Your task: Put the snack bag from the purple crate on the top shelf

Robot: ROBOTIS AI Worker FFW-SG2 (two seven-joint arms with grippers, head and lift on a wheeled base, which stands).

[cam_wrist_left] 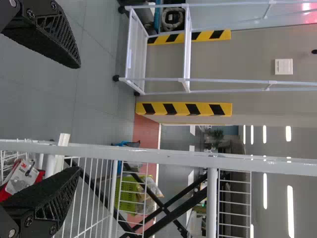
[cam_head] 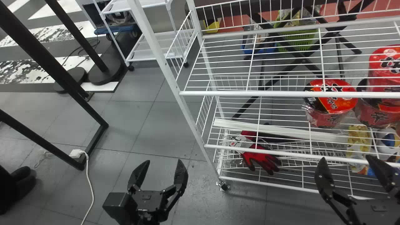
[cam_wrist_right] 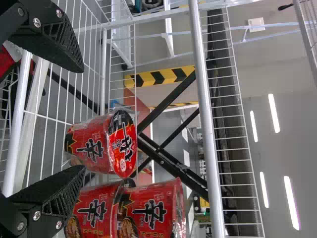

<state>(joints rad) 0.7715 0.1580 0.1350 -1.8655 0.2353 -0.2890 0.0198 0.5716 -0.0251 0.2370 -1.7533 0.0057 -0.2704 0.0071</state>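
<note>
The white wire rack (cam_head: 163, 59) fills the right half of the head view, and its top shelf (cam_head: 265, 93), seemingly the goal, is crossed by a long front rail. 2 arms are held low in front: the left gripper (cam_head: 162, 161) at the bottom, left of centre, the right gripper (cam_head: 346, 157) in the lower right corner. On each claw the 2 fingers are spread wide, with nothing pinched. At the right edge, red noodle cups (cam_head: 331, 104) are stood under that shelf. A red glove (cam_head: 261, 156) is laid lower down, right of centre, and a yellow packet (cam_head: 358, 137) is seen near the lower right. Whether the snack bag is this packet cannot be told; where the purple crate is set cannot be told either.

The bag has probably yet to be found and gripped. If the right arm is raised too close to the rack, a fingertip could be caught under the front rail. If it is swung inward below the shelf, the cups could be knocked over. Once gripped, the bag could be crushed by too hard a squeeze, or dropped if only a thin corner is pinched.
</note>
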